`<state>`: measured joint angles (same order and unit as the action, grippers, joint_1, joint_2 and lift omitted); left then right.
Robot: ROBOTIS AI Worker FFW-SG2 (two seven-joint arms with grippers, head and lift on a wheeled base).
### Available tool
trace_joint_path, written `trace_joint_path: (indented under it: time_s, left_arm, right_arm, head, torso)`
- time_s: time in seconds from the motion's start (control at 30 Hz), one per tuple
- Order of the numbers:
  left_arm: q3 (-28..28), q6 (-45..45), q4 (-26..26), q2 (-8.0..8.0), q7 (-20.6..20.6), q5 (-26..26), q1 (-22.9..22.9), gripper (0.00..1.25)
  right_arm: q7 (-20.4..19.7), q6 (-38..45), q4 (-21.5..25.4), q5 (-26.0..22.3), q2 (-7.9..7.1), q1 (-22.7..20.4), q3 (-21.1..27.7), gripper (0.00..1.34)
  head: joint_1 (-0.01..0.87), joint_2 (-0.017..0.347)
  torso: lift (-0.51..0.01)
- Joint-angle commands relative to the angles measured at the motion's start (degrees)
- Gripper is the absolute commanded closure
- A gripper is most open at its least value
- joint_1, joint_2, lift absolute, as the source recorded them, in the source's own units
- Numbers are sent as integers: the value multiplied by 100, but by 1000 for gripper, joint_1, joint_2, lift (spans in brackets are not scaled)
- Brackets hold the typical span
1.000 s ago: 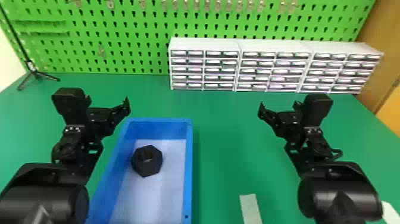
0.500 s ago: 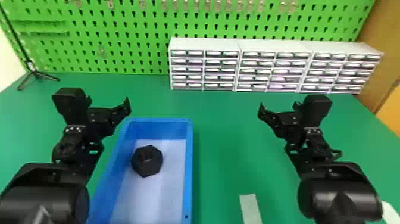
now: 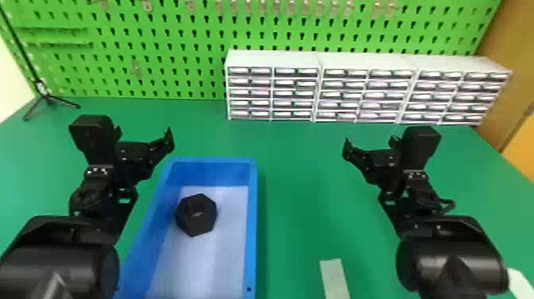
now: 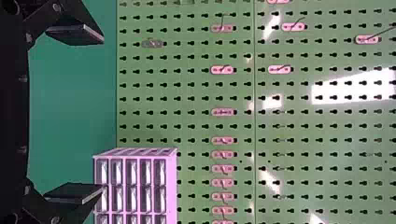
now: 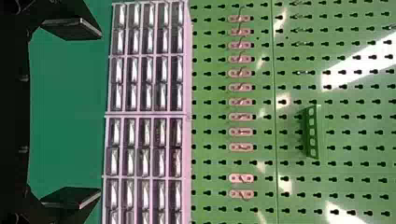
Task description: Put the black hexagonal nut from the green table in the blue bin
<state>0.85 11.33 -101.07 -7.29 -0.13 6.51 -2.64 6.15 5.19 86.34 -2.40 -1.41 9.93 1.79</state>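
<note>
Head view puts the black hexagonal nut [image 3: 196,214] inside the blue bin [image 3: 252,222], lying on its pale floor with the hole showing, nearer the far end and close to the left wall; whether it touches that wall I cannot tell. By the look of it, the placing itself is done, and what is left is to finish cleanly and leave the nut alone. Left gripper [image 4: 102,115] has its two fingers spread wide with nothing between them, and right gripper [image 5: 101,114] is the same, fingers well apart and empty. For a good finish, neither hand needs to dip towards the bin again; nudging the nut to centre it would gain nothing, since anywhere within the walls should count. More care belongs on the left side, where the arm stands beside the bin and its gripper is near the far left corner. If that arm has to travel, lift it straight up first and only then swing it outward, so that a finger or the forearm does not catch the rim and drag the bin over the green table [image 3: 294,191]. The right arm stands well apart from the bin and can simply wait there.
</note>
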Motion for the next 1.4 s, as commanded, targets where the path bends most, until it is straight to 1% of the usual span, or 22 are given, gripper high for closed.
trace_joint_path:
  time_s: [0.0, 1.37]
  left_arm:
    - [3, 0, -1, -1, -4, 0, 9, 160]
    - [20, 0, 8, -1, 5, -9, 44, 162]
  right_arm:
    - [0, 0, -3, -6, 0, 0, 14, 117]
    - [0, 18, -3, -59, 0, -17, 23, 117]
  head:
    - [683, 28]
    - [683, 28]
  torso:
    - [-96]
    - [-96]
